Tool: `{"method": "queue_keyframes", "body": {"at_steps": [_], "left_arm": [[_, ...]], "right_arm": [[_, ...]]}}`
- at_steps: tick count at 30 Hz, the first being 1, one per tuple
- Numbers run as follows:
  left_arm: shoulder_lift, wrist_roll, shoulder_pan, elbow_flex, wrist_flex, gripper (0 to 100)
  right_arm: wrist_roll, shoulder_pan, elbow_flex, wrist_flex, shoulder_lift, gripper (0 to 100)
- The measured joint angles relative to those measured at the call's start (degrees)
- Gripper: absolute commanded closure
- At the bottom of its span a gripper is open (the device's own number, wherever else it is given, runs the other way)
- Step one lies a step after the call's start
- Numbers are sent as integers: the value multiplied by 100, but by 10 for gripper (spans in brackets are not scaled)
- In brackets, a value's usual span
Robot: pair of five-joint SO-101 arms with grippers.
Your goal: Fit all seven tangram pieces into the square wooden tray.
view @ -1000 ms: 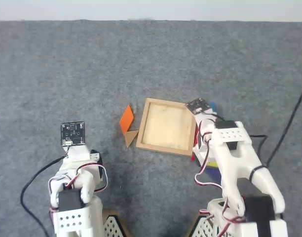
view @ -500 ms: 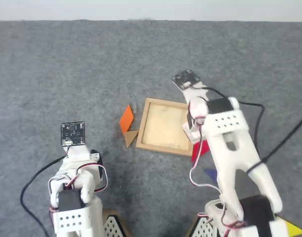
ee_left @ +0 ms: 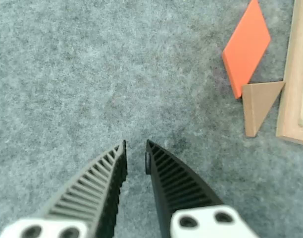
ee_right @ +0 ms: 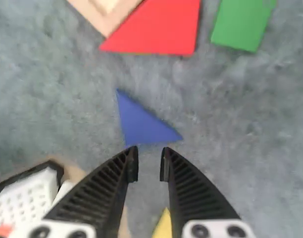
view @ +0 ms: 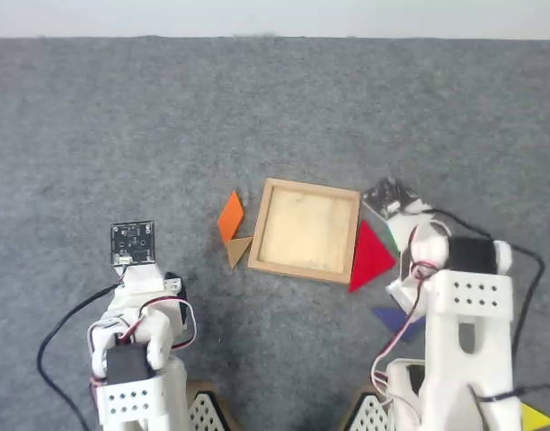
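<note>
The square wooden tray (view: 306, 229) lies mid-table with nothing inside it. An orange parallelogram (view: 230, 216) and a tan triangle (view: 238, 250) lie against its left side. A red triangle (view: 369, 256) touches its right edge, and a blue triangle (view: 392, 319) lies nearer the arm bases. My right gripper (ee_right: 147, 159) hovers shut and holds nothing, just short of the blue triangle (ee_right: 141, 124). Beyond it are the red triangle (ee_right: 159, 27) and a green square (ee_right: 240, 22). My left gripper (ee_left: 135, 147) is shut over bare mat, away from the orange piece (ee_left: 246, 47) and tan triangle (ee_left: 258, 99).
A yellow piece (view: 536, 416) lies at the front right corner by the right arm's base, and its tip (ee_right: 164, 225) appears under the right gripper. The grey mat has free room behind the tray and on the left. Cables trail beside both arm bases.
The right arm swung out past the tray's far right corner, then drew back to the right of the tray. The red triangle now lies uncovered. The left arm stayed still.
</note>
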Motion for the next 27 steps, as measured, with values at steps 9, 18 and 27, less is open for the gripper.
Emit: {"method": "queue_keyframes", "body": {"at_steps": [9,18,27], "left_arm": [[0,0,0,0,0,943],[0,0,0,0,0,943],[0,0,0,0,0,943]], "right_arm": [[-1037,-53,607,-1020,-703,920],[-1196,-492,1398,-1618,-1662,922],[-1029,-888,2602,-3297,-1732,922]]}}
